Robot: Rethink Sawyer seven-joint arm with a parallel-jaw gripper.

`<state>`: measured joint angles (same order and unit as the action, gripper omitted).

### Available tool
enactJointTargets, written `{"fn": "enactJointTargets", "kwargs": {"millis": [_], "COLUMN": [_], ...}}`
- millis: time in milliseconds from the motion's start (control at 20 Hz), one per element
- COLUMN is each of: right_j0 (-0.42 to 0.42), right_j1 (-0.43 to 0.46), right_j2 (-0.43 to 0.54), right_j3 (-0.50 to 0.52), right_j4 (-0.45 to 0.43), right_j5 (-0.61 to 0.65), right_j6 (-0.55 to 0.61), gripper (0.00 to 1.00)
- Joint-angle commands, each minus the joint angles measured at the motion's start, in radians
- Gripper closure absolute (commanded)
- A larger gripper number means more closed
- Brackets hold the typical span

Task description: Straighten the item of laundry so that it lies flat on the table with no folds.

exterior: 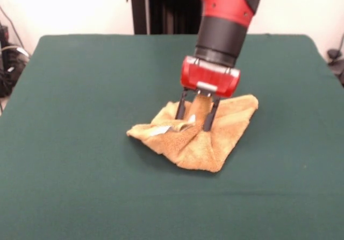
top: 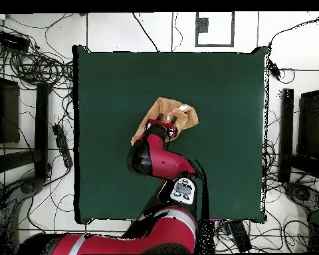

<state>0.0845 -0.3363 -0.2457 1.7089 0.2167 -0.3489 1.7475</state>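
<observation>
Nearest me, bare green table [exterior: 80,197] runs up to the towel [exterior: 215,143], which lies crumpled near the table's middle. My gripper [exterior: 196,116] stands over the towel's far part, fingers open around a raised peak of cloth. I judge I'm not lifting it; it still needs drawing outward to unfold. Its white tag [exterior: 161,131] shows no readable writing.

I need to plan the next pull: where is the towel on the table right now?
In the front view the towel lies bunched just right of the table's centre, directly under the gripper, which stands open around a raised peak of it.
</observation>
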Motion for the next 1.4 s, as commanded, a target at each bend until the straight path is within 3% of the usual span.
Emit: {"fn": "enactJointTargets", "kwargs": {"millis": [50,200,350,400,550,800,850,1100,1350,1400], "right_j0": [0.006,0.014,0.092,0.127,0.142,0.085,0.102,0.273,0.303,0.331], "right_j1": [0.134,0.146,0.149,0.159,0.166,0.122,0.126,0.248,0.287,0.305], "right_j2": [0.109,0.099,-0.007,-0.058,-0.105,-0.049,-0.076,-0.342,-0.384,-0.421], "right_j3": [-0.117,-0.134,-0.145,-0.154,-0.178,-0.202,-0.214,-0.251,-0.237,-0.218], "right_j4": [-0.021,-0.003,0.090,0.146,0.201,0.131,0.138,0.369,0.423,0.475], "right_j5": [0.029,0.036,0.016,0.043,0.139,0.205,0.218,0.101,-0.040,-0.068], "right_j6": [0.114,0.119,0.107,0.097,0.100,0.090,0.091,0.060,0.083,0.089], "gripper": [0.00,0.00,0.00,0.00,0.00,0.00,1.00,1.00,1.00,1.00]}}
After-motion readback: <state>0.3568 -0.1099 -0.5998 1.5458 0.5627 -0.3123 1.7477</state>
